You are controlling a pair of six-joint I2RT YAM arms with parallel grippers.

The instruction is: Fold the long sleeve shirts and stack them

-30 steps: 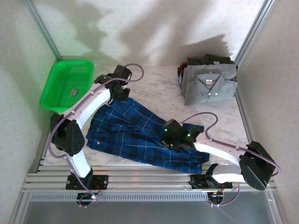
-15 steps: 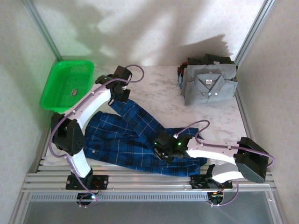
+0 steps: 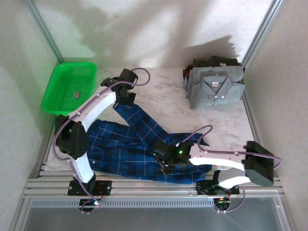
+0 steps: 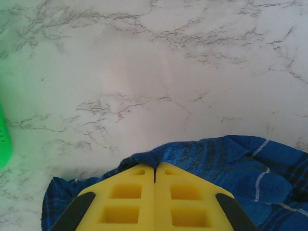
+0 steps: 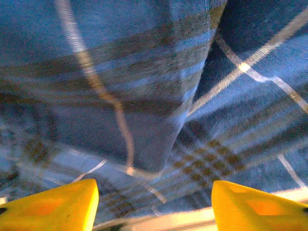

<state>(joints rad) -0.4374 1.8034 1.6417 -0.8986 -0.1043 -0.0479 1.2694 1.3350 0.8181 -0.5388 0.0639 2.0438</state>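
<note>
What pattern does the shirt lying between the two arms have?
Dark blue plaid cloth shirt with thin pale lines; top external view shows it best.

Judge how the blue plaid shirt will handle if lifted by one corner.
Probably floppy: the blue plaid shirt lies rumpled and creased, so it should drape and sag. Likely light, since the left gripper pinches just an edge.

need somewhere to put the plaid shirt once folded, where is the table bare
Bare marble table lies at the back, between the green basket and the grey shirt stack. A smaller patch sits in front of that stack, beyond the right arm. The near edge is crowded by the plaid shirt and the left arm.
</note>
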